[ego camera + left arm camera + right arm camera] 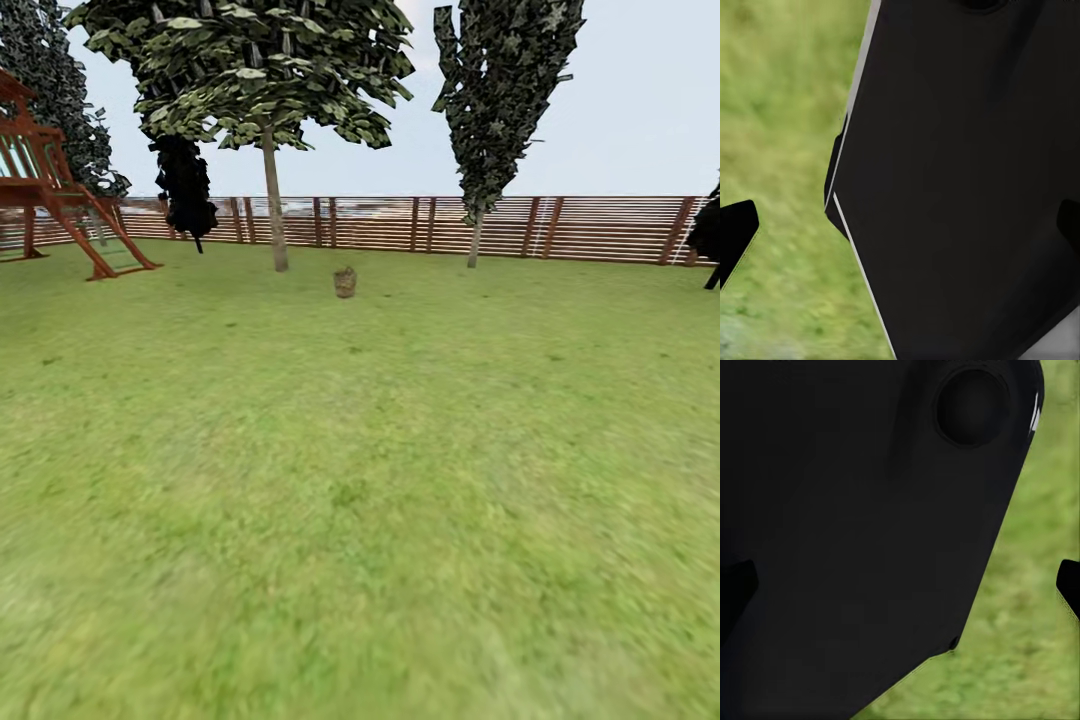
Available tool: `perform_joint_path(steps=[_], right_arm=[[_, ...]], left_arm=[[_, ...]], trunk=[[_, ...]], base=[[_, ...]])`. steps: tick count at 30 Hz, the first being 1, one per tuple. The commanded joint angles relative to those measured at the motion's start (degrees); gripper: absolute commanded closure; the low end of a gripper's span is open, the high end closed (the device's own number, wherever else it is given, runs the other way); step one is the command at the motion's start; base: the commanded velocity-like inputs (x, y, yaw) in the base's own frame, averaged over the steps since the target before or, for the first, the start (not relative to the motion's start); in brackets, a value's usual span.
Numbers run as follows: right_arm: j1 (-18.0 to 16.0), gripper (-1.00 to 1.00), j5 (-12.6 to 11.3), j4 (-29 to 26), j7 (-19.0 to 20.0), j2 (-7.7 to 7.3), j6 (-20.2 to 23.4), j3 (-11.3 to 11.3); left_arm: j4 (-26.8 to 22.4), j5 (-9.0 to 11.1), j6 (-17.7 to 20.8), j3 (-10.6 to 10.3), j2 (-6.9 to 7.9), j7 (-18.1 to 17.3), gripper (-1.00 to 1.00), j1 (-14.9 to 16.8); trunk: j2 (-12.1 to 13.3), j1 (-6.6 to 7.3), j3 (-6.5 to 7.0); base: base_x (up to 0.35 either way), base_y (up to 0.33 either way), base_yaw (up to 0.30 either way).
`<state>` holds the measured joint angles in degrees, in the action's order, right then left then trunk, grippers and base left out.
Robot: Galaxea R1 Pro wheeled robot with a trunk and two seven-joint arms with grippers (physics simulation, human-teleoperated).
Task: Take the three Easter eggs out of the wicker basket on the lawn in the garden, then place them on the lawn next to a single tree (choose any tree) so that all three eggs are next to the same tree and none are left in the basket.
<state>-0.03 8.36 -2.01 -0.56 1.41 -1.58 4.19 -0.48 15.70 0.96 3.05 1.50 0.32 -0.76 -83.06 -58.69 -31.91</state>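
Note:
Far across the lawn [360, 480] stands the small tan wicker basket [345, 282], too distant to see into, so the Easter eggs are hidden. Just left of it and a little farther back rises the tree [273, 205], with a pale trunk and broad green leaves. In the left wrist view my left gripper [900, 229] is open, its dark fingertips [735, 232] at the frame's edges, facing a black part of my own body with grass beside it. In the right wrist view my right gripper [900, 585] is open too, one fingertip [1069, 585] over grass.
A brown slat fence [560, 228] closes the back of the garden. A wooden play frame [55, 200] stands at the far left, and a narrow dark columnar tree [500, 100] right of the basket. Another dark tree [186, 190] stands by the fence, and a dark bush [708, 235] at the right edge.

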Motion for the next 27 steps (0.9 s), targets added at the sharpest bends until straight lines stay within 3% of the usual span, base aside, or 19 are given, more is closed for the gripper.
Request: perform_joint_path(steps=[1,27], right_arm=[[0.0,-1.0,0.2,0.0,-0.1,-0.01,-0.1,0.4],[0.0,-1.0,0.2,0.0,-0.1,-0.01,-0.1,0.4]], left_arm=[[-0.1,0.1,0.1,0.3,0.0,0.0,-1.0,0.0],[0.1,0.1,-0.6,0.3,-0.01,0.0,-1.0,0.0]], trunk=[[0.0,-0.03,-0.03],[0.0,-0.03,-0.03]], base=[[0.315,0.137,0.0],[0.315,0.137,0.0]])
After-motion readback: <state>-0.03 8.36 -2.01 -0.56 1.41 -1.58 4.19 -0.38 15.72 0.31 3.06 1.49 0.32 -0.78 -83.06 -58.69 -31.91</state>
